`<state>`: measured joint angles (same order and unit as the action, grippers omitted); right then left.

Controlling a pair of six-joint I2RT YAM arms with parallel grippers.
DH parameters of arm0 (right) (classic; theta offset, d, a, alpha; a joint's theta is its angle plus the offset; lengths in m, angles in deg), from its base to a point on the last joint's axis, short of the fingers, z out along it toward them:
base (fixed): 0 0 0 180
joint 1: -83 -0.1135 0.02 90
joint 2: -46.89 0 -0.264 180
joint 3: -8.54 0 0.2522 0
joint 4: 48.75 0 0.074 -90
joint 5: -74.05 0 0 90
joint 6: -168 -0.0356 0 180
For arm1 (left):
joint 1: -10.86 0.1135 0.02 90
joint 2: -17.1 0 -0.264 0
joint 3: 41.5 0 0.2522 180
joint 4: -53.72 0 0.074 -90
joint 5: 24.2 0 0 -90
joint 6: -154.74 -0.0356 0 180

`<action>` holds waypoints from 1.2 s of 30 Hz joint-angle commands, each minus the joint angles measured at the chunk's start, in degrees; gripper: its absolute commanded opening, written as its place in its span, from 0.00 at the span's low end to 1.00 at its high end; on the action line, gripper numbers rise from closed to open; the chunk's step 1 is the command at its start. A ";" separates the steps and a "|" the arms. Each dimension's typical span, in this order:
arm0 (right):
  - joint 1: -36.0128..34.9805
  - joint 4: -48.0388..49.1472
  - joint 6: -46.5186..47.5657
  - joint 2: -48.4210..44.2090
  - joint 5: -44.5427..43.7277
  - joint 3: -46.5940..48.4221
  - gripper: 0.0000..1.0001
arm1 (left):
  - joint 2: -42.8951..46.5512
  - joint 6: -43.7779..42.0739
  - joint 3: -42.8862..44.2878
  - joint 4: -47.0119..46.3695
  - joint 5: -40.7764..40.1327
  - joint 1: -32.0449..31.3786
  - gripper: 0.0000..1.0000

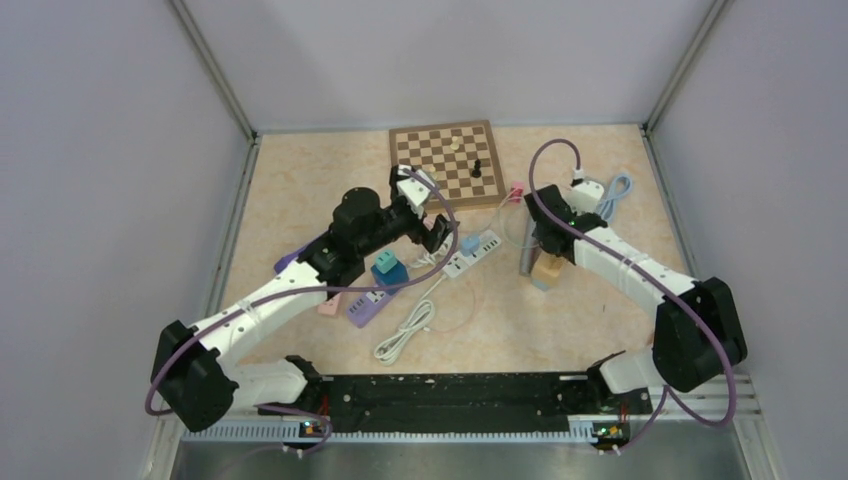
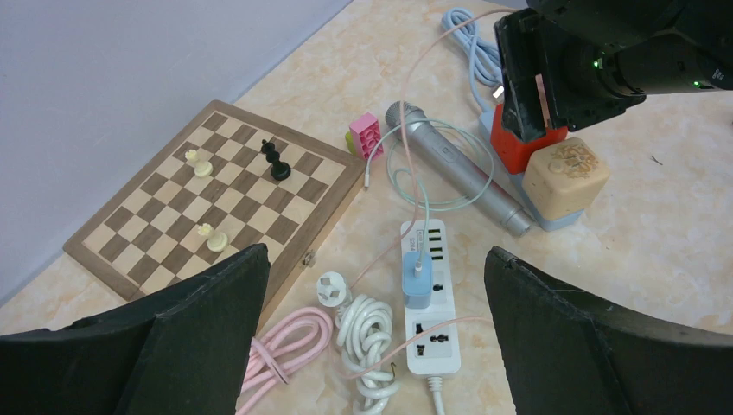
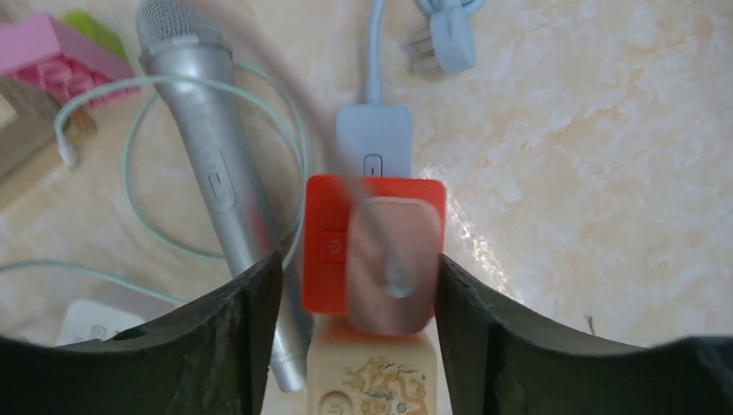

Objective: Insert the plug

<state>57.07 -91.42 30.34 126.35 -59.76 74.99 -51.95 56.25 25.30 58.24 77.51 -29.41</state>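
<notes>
A pink plug [image 3: 389, 264], blurred, sits on top of a red socket cube [image 3: 327, 251]. The red cube is stacked with a beige cube [image 3: 372, 376] and a light blue base [image 3: 373, 143]. My right gripper [image 3: 359, 285] hangs over this stack, open. Its fingers stand either side of the plug, with a clear gap on the left. From the left wrist view the right gripper [image 2: 527, 86] covers most of the red cube [image 2: 519, 151]. My left gripper [image 2: 373, 259] is wide open and empty above a white power strip [image 2: 430, 333] with a blue adapter [image 2: 418, 285] in it.
A silver microphone [image 2: 449, 164] lies beside the cube stack inside a loop of thin green cable. A chessboard [image 2: 173, 207] with a few pieces lies at the back middle. A white plug [image 2: 332, 290], a coiled white cord [image 2: 372, 333], a pink cable [image 2: 285, 341] and a pink-green brick [image 2: 365, 134] lie around the strip.
</notes>
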 commanded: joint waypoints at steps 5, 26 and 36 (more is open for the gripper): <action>3.53 -12.53 8.16 0.41 12.18 9.72 0.79 | 3.07 -0.55 -0.89 -2.50 -2.15 -0.07 0.99; 5.49 -15.57 8.93 4.82 9.72 12.70 0.42 | 3.82 -1.55 -4.14 -4.77 -3.19 0.43 0.99; 5.47 -15.57 8.81 5.09 9.62 14.18 0.54 | 3.64 -2.80 -4.17 -4.31 -3.07 0.63 0.99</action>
<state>62.19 -106.83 39.00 131.51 -48.66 86.24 -49.66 54.33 21.47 57.04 74.93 -28.97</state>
